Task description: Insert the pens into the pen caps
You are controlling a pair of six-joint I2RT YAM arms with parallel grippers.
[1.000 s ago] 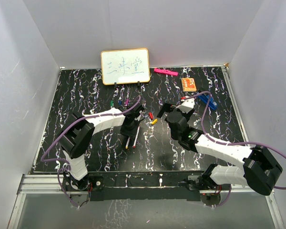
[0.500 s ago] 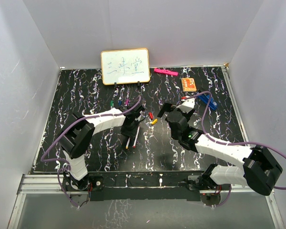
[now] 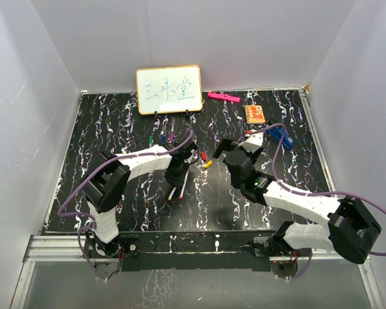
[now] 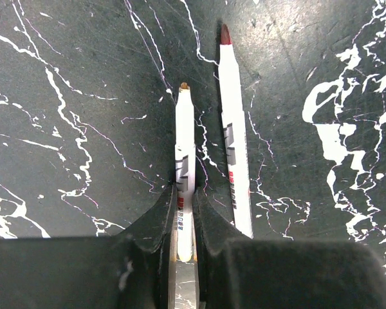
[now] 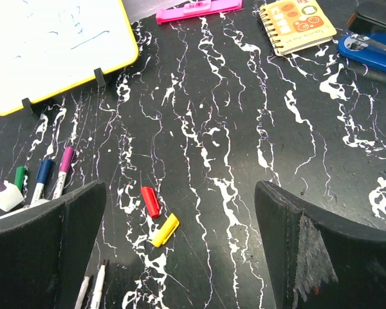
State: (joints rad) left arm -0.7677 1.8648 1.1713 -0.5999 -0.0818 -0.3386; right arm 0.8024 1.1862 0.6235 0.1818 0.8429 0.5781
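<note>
Left end effector (image 4: 183,196): clenched on orange-tipped pen (image 4: 184,138), flat on worktop (image 4: 64,129) just beside red-tipped pen (image 4: 233,148). Right end effector (image 5: 180,212): released, empty. Risk: rear-end grip, tip swivelling on lift, cap missed.

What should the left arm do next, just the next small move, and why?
Probably lift straight up a little. The left gripper looks shut on the barrel of the yellowish-tipped pen, which lies flat on the table close beside the red-tipped pen. A small vertical lift should free it without nudging that neighbour.
</note>
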